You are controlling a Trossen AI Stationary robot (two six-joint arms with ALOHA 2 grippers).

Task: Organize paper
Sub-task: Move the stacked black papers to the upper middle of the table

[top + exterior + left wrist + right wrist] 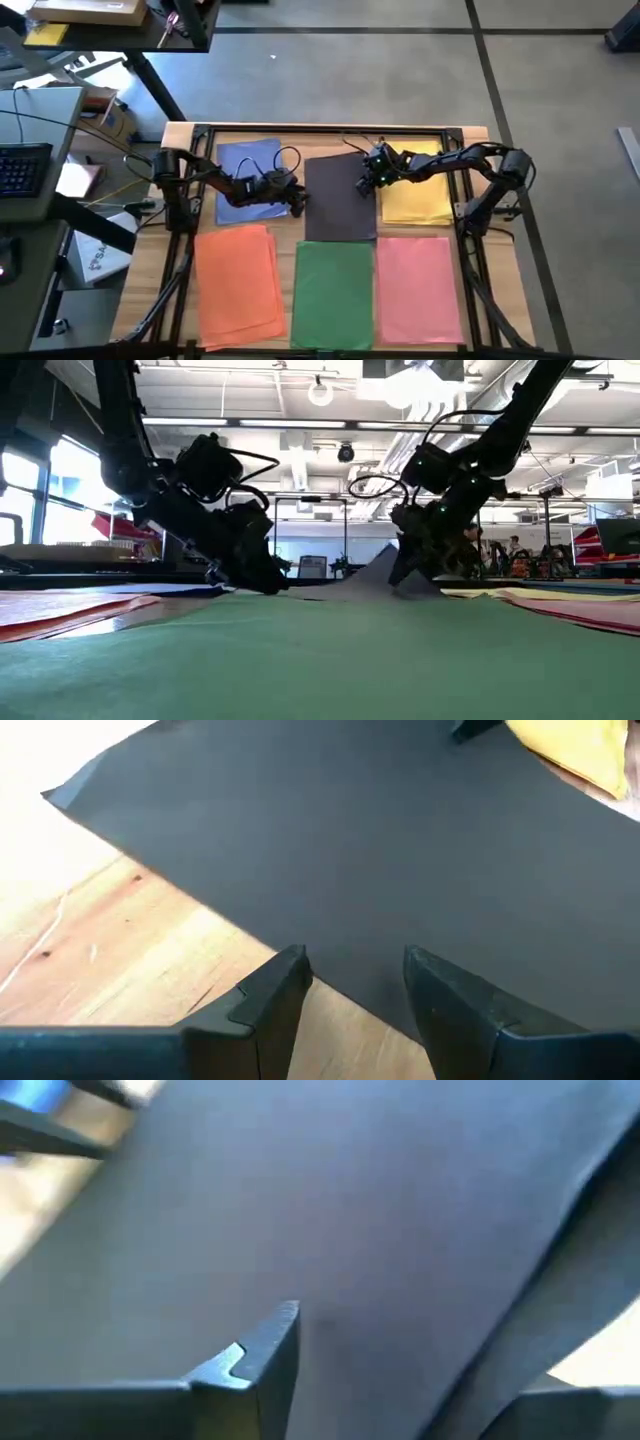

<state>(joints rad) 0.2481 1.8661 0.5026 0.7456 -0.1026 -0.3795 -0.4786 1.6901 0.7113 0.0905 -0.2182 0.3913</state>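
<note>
Six lots of coloured paper lie flat on the wooden table: blue (245, 165), dark grey (340, 212) and yellow (418, 200) along the far side, orange (238, 285), green (333, 297) and pink (418, 290) along the near side. My left gripper (298, 203) stands open, low at the dark grey paper's left edge (250, 925). My right gripper (366, 185) is open at that paper's right edge, near its far corner. There the sheet rises into a peak (384, 565). My left gripper has both fingertips (290, 970) low over the dark grey paper's left edge, coming slanted from the table's left; I cannot tell whether they touch it. My right gripper comes slanted down from the table's right. One finger (270, 1350) lies over the dark grey sheet. The sheet's raised right edge (540, 1290) runs up over where the other finger is, and the sheet hides that contact.
A black frame (320, 130) runs around the table's edges, with cables along the left and right sides. Bare wood (110, 940) shows between the blue and dark grey paper. A desk with a keyboard (22, 170) stands off the table's left.
</note>
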